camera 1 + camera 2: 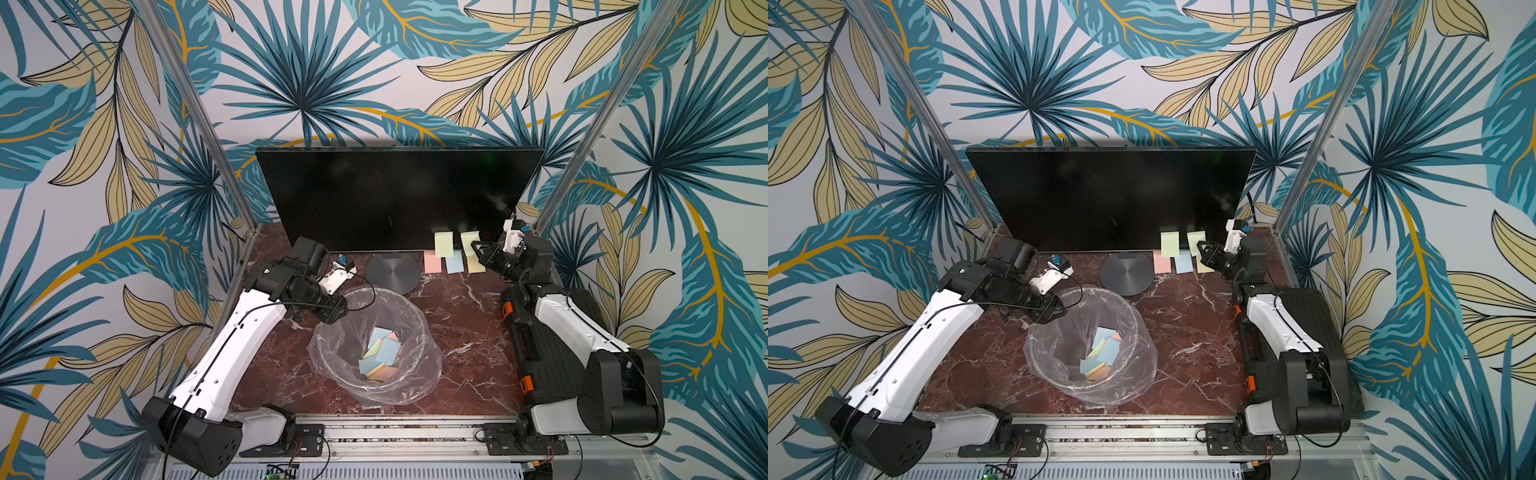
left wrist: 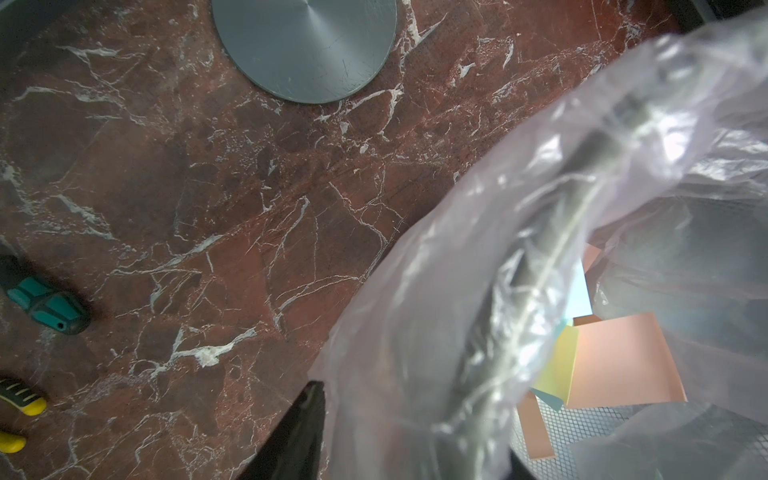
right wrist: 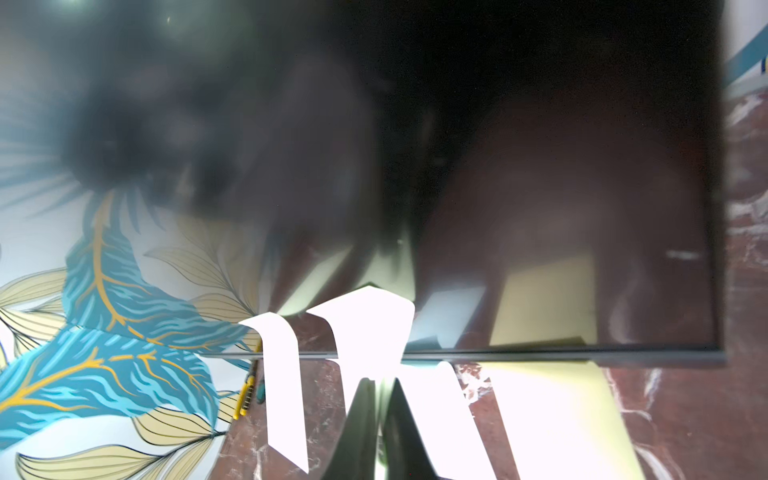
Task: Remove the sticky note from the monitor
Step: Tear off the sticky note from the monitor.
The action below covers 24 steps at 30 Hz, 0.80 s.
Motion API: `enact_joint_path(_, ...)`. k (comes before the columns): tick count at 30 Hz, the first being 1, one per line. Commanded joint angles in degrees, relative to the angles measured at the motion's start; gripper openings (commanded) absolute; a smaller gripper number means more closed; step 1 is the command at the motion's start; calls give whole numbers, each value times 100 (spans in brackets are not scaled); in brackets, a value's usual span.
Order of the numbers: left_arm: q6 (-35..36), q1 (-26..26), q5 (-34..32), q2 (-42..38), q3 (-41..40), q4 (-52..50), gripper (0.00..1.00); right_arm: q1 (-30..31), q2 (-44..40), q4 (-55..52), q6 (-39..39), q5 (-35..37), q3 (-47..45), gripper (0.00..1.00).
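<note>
The black monitor (image 1: 386, 195) stands at the back in both top views. Two sticky notes hang at its lower right edge, a green sticky note (image 1: 443, 243) and a yellow sticky note (image 1: 467, 237). My right gripper (image 1: 476, 248) is shut on the yellow note's lower part. In the right wrist view the fingers (image 3: 361, 419) pinch that note (image 3: 370, 324), washed out white, just below the bezel. My left gripper (image 1: 336, 309) sits at the bin's far-left rim. In the left wrist view the bag-lined rim (image 2: 478, 374) fills the gap beside one finger (image 2: 299, 432).
A clear-bagged bin (image 1: 428, 332) in the middle holds several loose notes (image 1: 380, 353). Pink, blue and yellow notes (image 1: 454, 262) lie on the marble under the monitor. Its round grey base (image 1: 392, 272) is beside them. Screwdriver handles (image 2: 45, 305) lie at the far left. A black case (image 1: 536, 345) sits under the right arm.
</note>
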Motion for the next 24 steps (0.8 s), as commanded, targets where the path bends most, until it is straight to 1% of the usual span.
enact_joint_path(1, 8, -3, -81, -30, 114, -14, 50, -11, -231, -69, -37, 22, -58, 1)
enact_joint_path(2, 13, -8, -94, -30, 110, -16, 50, -12, -255, -122, -46, 26, -44, 0)
enact_joint_path(13, -2, -8, -121, -29, 118, -24, 50, -12, -630, -379, 36, -84, -27, 0)
enact_joint_path(20, 11, -2, -132, -57, 102, -22, 50, -10, -1264, -725, 93, -287, -64, 0)
enact_joint_path(24, 10, -2, -133, -73, 90, -21, 50, 1, -1775, -823, 194, -572, -180, 0)
